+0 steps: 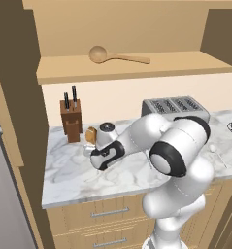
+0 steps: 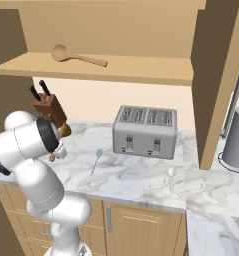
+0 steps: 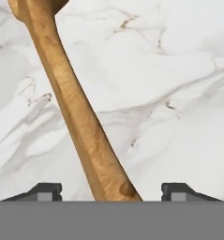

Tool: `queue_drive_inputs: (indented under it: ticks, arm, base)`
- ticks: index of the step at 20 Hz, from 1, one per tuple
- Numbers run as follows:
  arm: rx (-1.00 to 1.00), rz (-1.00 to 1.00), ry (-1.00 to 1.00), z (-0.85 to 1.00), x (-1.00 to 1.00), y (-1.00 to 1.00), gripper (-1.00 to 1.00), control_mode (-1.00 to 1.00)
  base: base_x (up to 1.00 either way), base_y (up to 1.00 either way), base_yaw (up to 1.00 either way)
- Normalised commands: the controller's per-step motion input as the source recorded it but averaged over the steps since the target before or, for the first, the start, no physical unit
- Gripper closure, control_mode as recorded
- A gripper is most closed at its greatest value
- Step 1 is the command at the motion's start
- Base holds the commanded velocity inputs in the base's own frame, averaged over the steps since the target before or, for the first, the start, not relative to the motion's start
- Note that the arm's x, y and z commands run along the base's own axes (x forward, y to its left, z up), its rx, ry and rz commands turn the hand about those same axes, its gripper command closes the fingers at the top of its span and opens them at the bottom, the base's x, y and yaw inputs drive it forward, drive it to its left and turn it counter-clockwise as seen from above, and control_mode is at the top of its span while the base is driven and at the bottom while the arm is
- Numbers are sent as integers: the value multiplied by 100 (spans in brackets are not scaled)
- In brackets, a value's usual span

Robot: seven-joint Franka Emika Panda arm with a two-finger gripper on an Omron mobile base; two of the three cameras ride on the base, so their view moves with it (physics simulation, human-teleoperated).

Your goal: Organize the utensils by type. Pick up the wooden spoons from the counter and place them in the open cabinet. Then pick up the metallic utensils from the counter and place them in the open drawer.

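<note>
Two wooden spoons [image 1: 116, 56], apparently two metallic utensils [image 2: 96, 159].

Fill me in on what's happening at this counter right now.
The robot arm is sorting utensils. One wooden spoon already lies on the open cabinet shelf. The gripper is low over the marble counter near the knife block, its fingers on either side of the second wooden spoon's handle, not yet closed on it. The bluish metal spoon and the whitish one lie on the counter near the toaster.
</note>
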Motion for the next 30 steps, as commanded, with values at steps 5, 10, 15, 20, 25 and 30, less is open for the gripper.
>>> queue_drive_inputs:
  ticks: [5,10,15,20,25,30]
  arm:
    - [0,0,0,-20,0,0,100,-100]
    - [0,0,0,-25,0,1,100,-100]
    - [0,0,-4,-8,-8,0,100,-100]
    - [0,5,-24,34,-46,-8,100,-100]
    - [0,2,-17,34,-46,-35,100,-100]
    - [0,4,0,47,-26,-51,100,-100]
  base:
    - [0,0,0]
    - [0,0,0]
    - [0,0,0]
    - [0,0,0]
    - [0,0,0]
    - [0,0,0]
